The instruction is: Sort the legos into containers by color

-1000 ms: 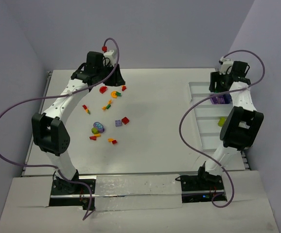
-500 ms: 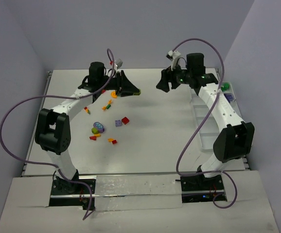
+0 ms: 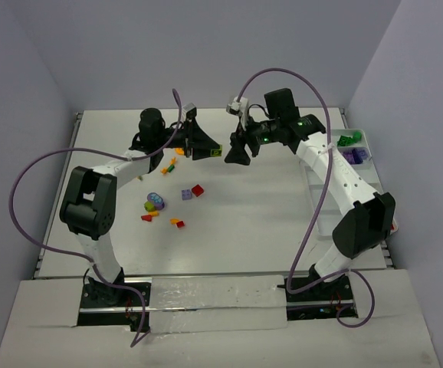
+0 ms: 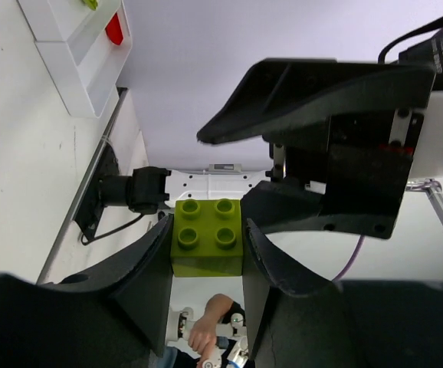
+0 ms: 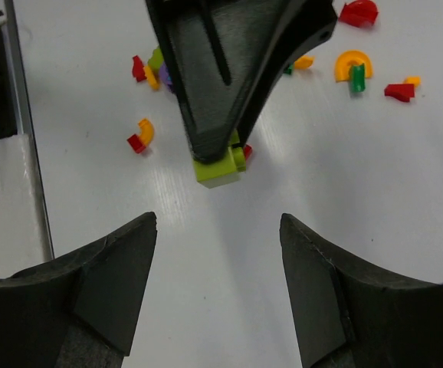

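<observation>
Left tool [image 4: 208, 224] clamps the lime brick [image 4: 208, 239] by two opposite side walls, studs showing, held clear above the worktop [image 5: 298, 192]. Light, rigid, slick plastic, I judge: grip flat faces squarely. Right tool [image 5: 218, 222] faces it, spread wide; loose bricks [image 3: 160, 203] lie below.
</observation>
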`<action>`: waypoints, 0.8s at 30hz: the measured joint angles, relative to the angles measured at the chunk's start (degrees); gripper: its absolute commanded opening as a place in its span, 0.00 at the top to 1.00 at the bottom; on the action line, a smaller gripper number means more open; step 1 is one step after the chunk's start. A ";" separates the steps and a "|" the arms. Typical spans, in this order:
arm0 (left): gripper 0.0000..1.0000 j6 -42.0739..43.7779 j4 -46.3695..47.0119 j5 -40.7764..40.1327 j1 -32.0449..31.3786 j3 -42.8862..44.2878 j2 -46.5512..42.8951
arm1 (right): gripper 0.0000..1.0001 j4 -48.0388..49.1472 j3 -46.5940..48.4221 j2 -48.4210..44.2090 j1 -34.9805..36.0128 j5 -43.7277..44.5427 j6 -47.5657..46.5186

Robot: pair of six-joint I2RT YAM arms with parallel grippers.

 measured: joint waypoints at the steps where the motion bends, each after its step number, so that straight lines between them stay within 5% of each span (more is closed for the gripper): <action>1: 1.00 -0.39 0.02 0.13 0.00 0.00 0.00 | 0.28 -0.74 0.25 0.11 0.62 0.02 -0.61; 11: 1.00 -1.30 0.10 0.68 -1.31 0.00 0.00 | 0.33 -2.13 3.21 2.35 3.80 1.57 -1.70; 18: 0.99 -1.39 0.10 0.41 -2.39 0.00 0.03 | 0.70 -1.97 4.21 4.19 4.61 1.99 -1.13; 20: 0.93 -2.15 0.03 0.93 -2.19 -0.03 0.07 | 0.80 -1.86 4.23 4.21 5.05 2.39 -1.64; 24: 0.53 -2.60 0.11 1.00 -2.08 -0.07 0.15 | 0.93 -1.79 4.23 4.21 5.20 2.81 -1.84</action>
